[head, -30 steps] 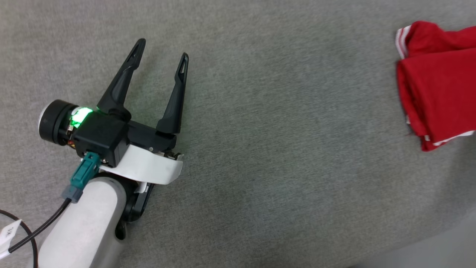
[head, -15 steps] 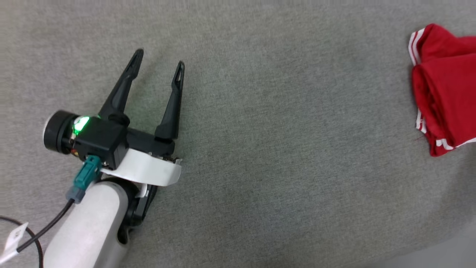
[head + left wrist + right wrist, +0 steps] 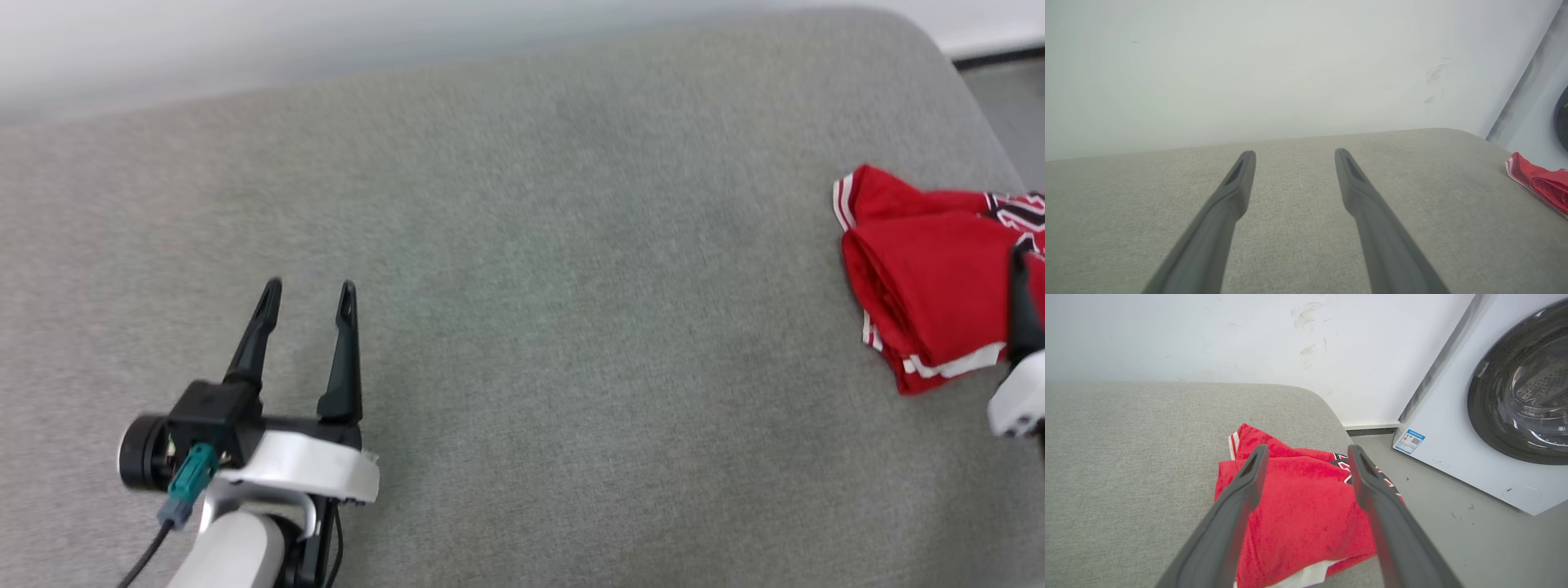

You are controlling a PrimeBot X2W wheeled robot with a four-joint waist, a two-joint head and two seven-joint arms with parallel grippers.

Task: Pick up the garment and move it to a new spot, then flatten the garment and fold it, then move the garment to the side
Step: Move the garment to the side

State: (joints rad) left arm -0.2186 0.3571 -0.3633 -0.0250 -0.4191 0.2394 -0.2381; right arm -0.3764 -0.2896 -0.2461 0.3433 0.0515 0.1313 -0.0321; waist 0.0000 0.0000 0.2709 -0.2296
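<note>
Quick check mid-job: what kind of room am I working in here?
Probably a laundry area, home or test lab. A white front-loading washing machine with a dark round glass door stands beside the grey fabric-covered padded surface, where the folded bright red jersey shirt lies; a scuffed white wall runs behind.

I found the scene brightly and evenly lit by diffuse light whose source I could not place. No hard shadows fell on the grey cushion [image 3: 571, 327]. The head view was slightly soft all over, as from motion, and the pale wall [image 3: 326, 33] along its top was washed out. In both wrist views the near lengths of the dark fingers [image 3: 1220, 539] were out of focus. The washing machine's glass door [image 3: 1527, 388] carried reflections. The red shirt [image 3: 1298, 506] was strongly saturated, its texture fairly sharp.
</note>
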